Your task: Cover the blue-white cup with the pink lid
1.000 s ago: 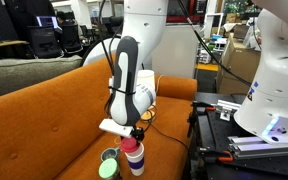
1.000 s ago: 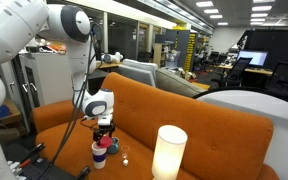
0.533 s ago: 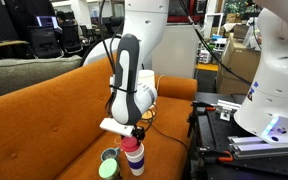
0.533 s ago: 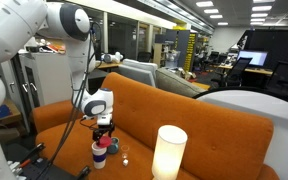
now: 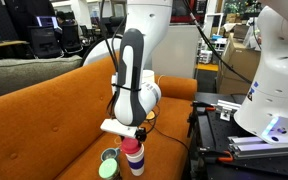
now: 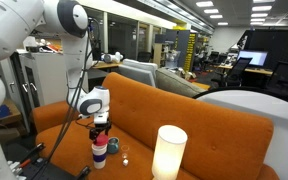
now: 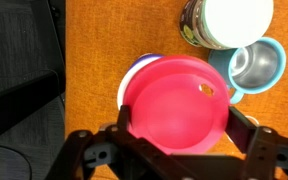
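Note:
The pink lid (image 7: 174, 105) fills the middle of the wrist view and lies over the blue-white cup, whose white rim (image 7: 127, 82) peeks out at the lid's upper left. My gripper (image 7: 181, 125) straddles the lid with one dark finger against each side of its edge. In both exterior views the gripper (image 5: 134, 134) (image 6: 98, 129) points straight down onto the lid (image 5: 132, 148) (image 6: 100, 142), which sits on top of the upright cup (image 5: 135, 165) (image 6: 100, 158) on the orange sofa seat.
A light blue round cup (image 7: 256, 65) (image 5: 109, 156) stands close beside the blue-white cup, with a light green lid (image 5: 107, 170) next to it. A tall white cylinder (image 6: 169, 152) stands near one camera. The orange backrest (image 5: 44, 90) rises behind. My arm's base (image 5: 274, 80) stands off the sofa.
The arm's upper links have shifted slightly up and the wrist has moved a little sideways. The cup stays in the same place, and the lid has shifted with the gripper more squarely over it.

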Tool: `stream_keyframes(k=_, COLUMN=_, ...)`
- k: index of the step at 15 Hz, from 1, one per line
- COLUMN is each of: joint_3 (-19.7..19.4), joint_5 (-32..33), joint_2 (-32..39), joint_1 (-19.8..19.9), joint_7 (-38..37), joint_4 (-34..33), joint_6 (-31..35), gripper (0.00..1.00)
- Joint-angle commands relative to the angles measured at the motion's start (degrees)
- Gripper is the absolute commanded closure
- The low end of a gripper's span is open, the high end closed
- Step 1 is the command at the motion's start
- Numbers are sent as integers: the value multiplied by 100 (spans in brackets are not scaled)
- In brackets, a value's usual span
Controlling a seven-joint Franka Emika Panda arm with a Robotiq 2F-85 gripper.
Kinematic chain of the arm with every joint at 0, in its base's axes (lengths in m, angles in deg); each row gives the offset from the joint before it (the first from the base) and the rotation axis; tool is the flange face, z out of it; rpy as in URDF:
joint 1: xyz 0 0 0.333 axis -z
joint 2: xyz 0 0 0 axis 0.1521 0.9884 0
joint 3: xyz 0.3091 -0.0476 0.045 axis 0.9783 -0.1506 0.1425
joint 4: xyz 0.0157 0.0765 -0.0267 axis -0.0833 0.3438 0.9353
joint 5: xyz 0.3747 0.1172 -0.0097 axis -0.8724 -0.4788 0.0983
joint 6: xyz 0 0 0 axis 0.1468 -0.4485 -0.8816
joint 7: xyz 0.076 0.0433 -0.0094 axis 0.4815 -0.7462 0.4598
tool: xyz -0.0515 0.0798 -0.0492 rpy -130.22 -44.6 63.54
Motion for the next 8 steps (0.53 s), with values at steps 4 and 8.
stream_keyframes(k=4, joint_3=60, joint_5=-17, joint_2=5, joint_1=-16, joint_7=127, joint_4=137, joint_6=288, gripper=33)
stream_keyframes(k=8, joint_3=47, joint_5=-20, joint_2=83, joint_1=-23, joint_7=120, joint_4=92, joint_6=357, gripper=33)
